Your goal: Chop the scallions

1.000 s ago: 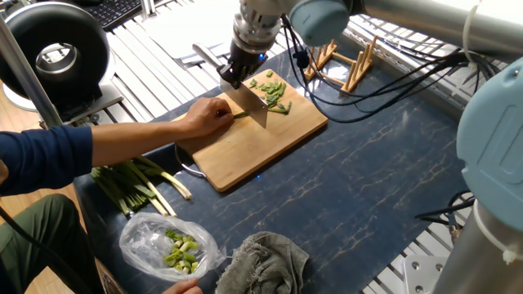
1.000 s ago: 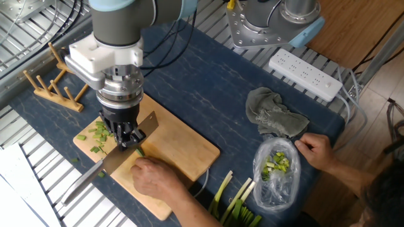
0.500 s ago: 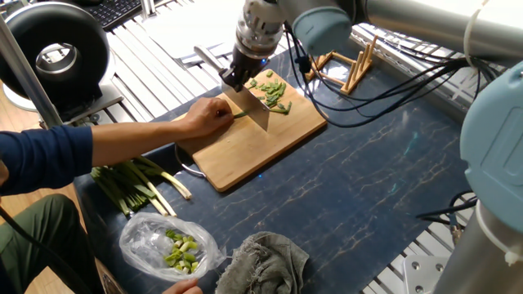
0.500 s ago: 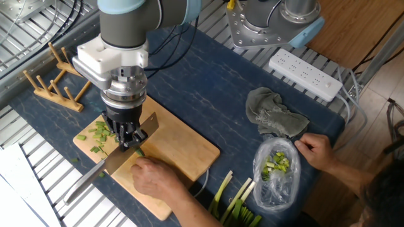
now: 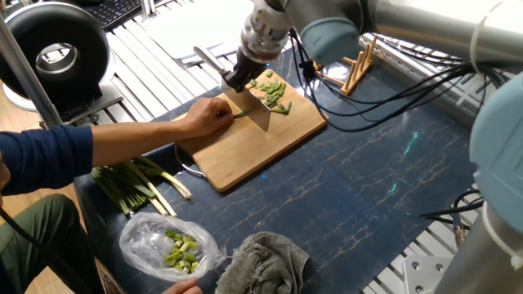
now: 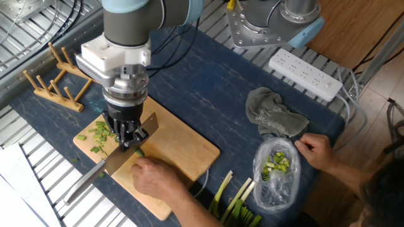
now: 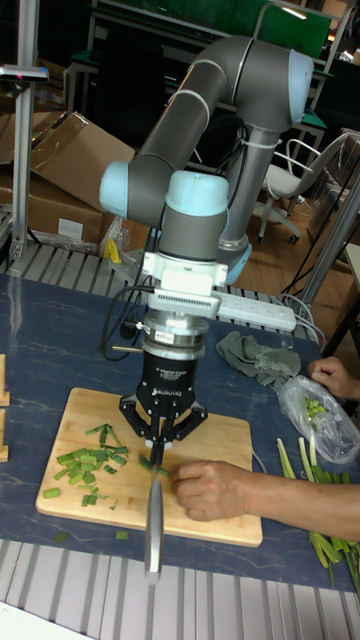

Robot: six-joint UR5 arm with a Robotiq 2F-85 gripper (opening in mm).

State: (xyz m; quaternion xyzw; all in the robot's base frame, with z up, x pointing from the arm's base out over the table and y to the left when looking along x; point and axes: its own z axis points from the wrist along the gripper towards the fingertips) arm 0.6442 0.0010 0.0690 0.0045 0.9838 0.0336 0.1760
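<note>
Scallions (image 5: 239,114), slender bright-green stalks, are pinned on the pale wooden cutting board (image 5: 261,147) by a person's bare hand (image 5: 206,118), with the short cut bits (image 5: 272,91) heaped at the board's 1 o'clock. They are judged light, limp and prone to rolling, so holding close behind the cut seems wise. A steel-bladed knife (image 6: 107,165) is clamped in the black two-finger gripper (image 6: 129,140). Pale green-white chunks are held in the clear plastic bag (image 5: 167,242) at 7 o'clock.

We note board's (image 6: 183,148) near half bare, passable. Person's hand (image 6: 153,177) beside knife (image 5: 255,107) blocks that side; cut bits (image 5: 272,90) on other. Rack (image 6: 53,85), cloth (image 6: 271,116), bag (image 6: 276,169) flank.
</note>
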